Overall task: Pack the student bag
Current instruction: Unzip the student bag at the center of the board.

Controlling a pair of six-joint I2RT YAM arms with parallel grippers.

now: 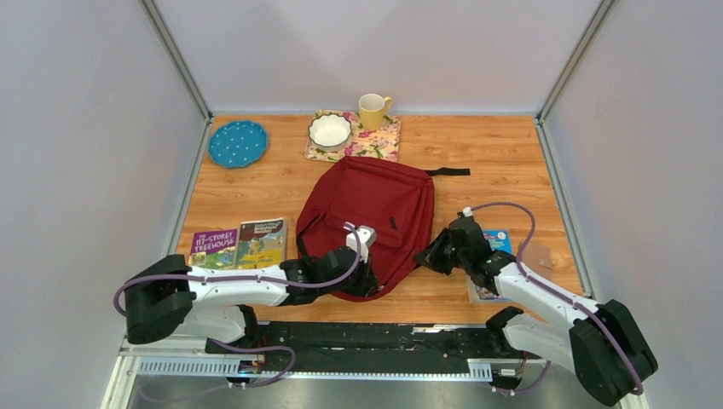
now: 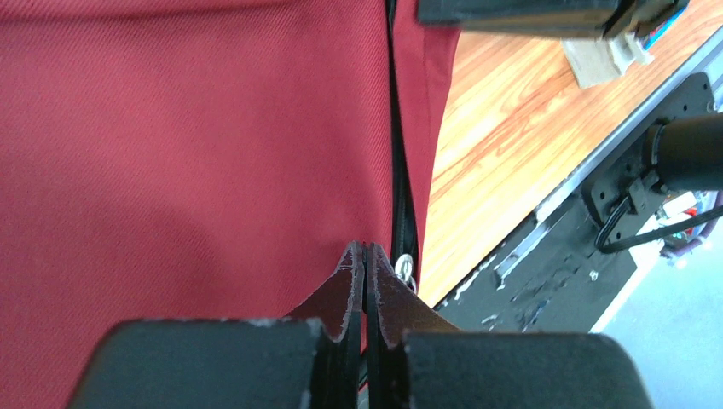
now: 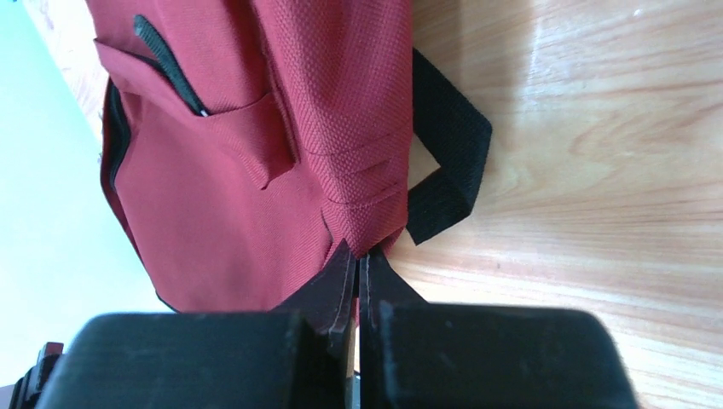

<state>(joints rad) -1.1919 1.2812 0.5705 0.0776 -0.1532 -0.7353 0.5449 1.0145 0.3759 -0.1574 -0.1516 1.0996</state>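
Note:
The student bag [image 1: 375,204], a dark red backpack with black zippers, lies flat in the middle of the wooden table. My left gripper [image 1: 365,274] is at the bag's near edge. In the left wrist view its jaws [image 2: 365,252] are pressed shut against the red fabric [image 2: 187,136], right beside the black zipper line and a metal zipper ring [image 2: 404,271]. My right gripper [image 1: 425,256] is at the bag's near right corner. In the right wrist view it [image 3: 360,257] is shut on a pinch of red fabric [image 3: 256,170] next to a black strap loop [image 3: 448,162].
Two books [image 1: 214,248] [image 1: 262,241] lie left of the bag. A blue book [image 1: 497,239] and a brown item [image 1: 537,256] lie under my right arm. At the back are a blue plate [image 1: 238,143], a white bowl [image 1: 329,130] and a yellow mug [image 1: 372,111] on a floral mat [image 1: 384,143].

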